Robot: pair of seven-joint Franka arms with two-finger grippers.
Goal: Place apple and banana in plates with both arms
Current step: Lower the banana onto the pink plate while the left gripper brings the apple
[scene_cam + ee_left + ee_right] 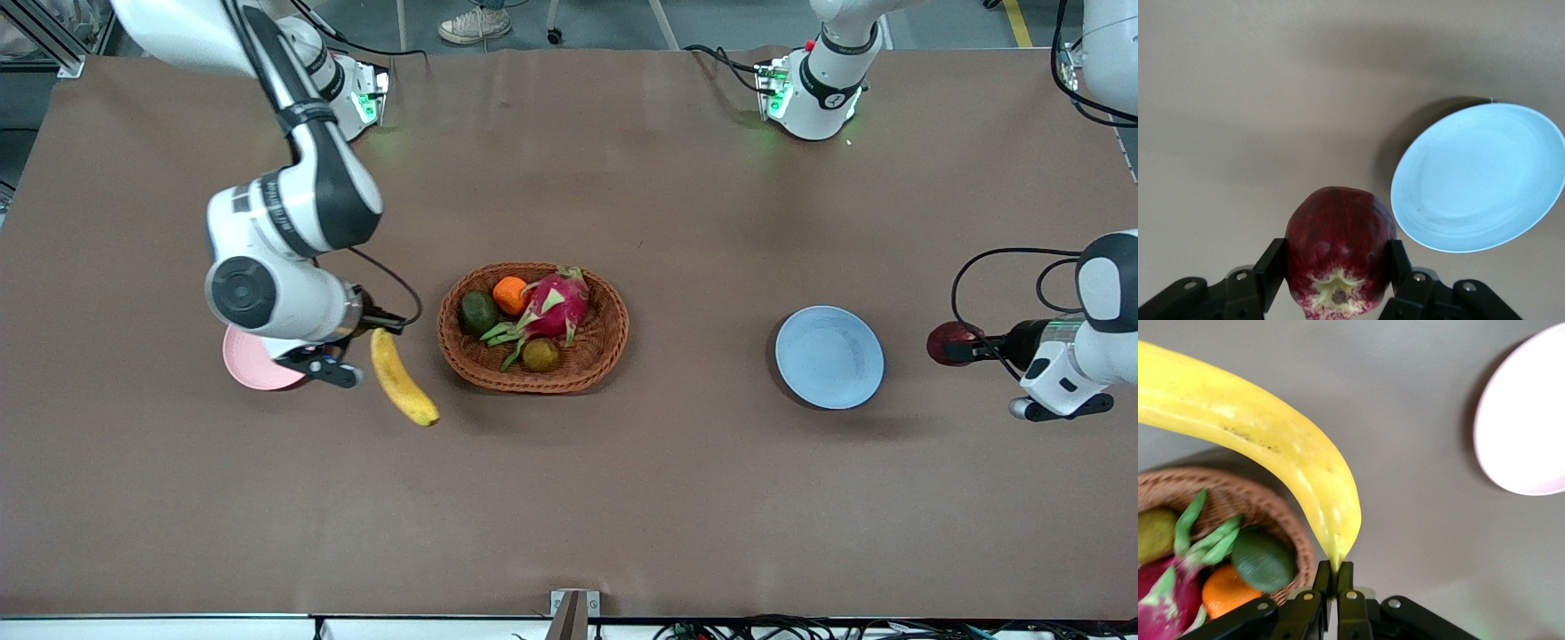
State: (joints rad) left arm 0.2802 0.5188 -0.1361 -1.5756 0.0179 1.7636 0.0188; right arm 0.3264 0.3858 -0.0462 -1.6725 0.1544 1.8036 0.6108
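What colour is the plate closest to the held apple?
Light blue plate, seen best in the left wrist view, beside the apple.

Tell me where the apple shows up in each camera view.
Front view: the apple is held by the left gripper, beside the blue plate, toward the left arm's end.
Left wrist view: apple between the fingers.
Right wrist view: not in it.
Shared landmark: blue plate.

You see only part of the pink plate [247, 363] beside the basket [582, 364]; the right arm [284, 267] covers the rest.
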